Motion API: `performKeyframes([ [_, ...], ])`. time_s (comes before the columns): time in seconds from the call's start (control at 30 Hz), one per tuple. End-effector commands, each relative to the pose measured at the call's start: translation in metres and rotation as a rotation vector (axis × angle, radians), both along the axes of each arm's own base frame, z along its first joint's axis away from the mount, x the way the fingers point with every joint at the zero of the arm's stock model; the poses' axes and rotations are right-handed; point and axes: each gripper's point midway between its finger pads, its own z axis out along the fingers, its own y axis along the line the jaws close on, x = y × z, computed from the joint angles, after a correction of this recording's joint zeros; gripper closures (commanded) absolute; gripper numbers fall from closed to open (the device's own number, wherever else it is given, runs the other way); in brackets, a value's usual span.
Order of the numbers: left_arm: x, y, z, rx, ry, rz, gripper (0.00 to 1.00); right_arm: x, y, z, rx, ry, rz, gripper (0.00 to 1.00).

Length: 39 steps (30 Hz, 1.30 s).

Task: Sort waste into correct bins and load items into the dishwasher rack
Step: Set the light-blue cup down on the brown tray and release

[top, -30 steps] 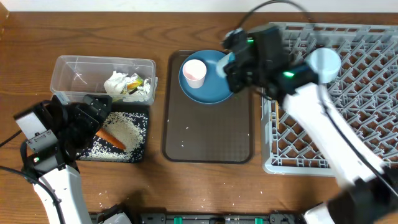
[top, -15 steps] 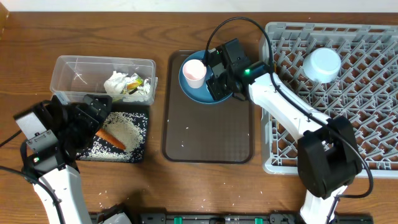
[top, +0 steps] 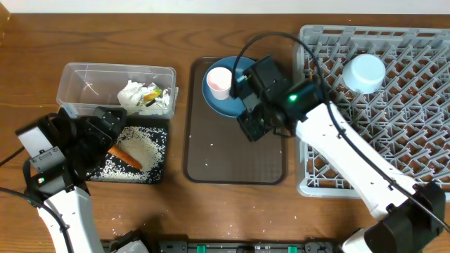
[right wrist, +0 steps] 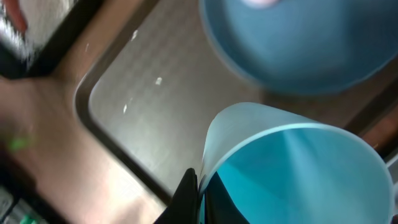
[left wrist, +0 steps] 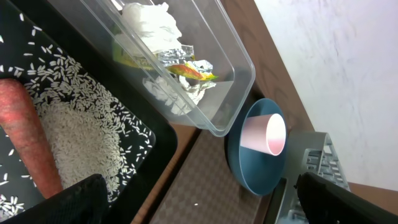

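Observation:
My right gripper is shut on the rim of the small light blue cup, one finger inside and one outside. It hangs over the brown serving tray, just in front of the blue plate. A pink cup stands on that plate. My left gripper is open and empty above the black tray, which holds the carrot and rice. The clear box holds the tissue and wrapper. A pale bowl lies upside down in the grey rack.
A few rice grains lie loose on the serving tray. The rack's left wall stands right beside the tray's right edge. Bare wooden table runs along the front.
My right arm has swung from the plate's right side toward the front, over the serving tray, with the light blue cup in its grip. The left arm has not moved.

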Motion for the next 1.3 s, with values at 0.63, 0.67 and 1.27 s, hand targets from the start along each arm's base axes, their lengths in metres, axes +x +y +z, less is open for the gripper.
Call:
performKeyframes([
  [0.63,0.002,0.002,0.008,0.006,-0.02,0.003,0.0,-0.014,0.021,-0.091,-0.146,0.143,-0.019,0.96],
  [0.67,0.002,0.002,0.008,0.006,-0.02,0.003,0.0,-0.015,0.02,-0.091,-0.147,0.144,-0.019,0.92],
  [1.27,0.002,0.002,0.008,0.006,-0.02,0.003,0.0,-0.009,0.017,-0.036,-0.061,0.055,-0.037,0.48],
])
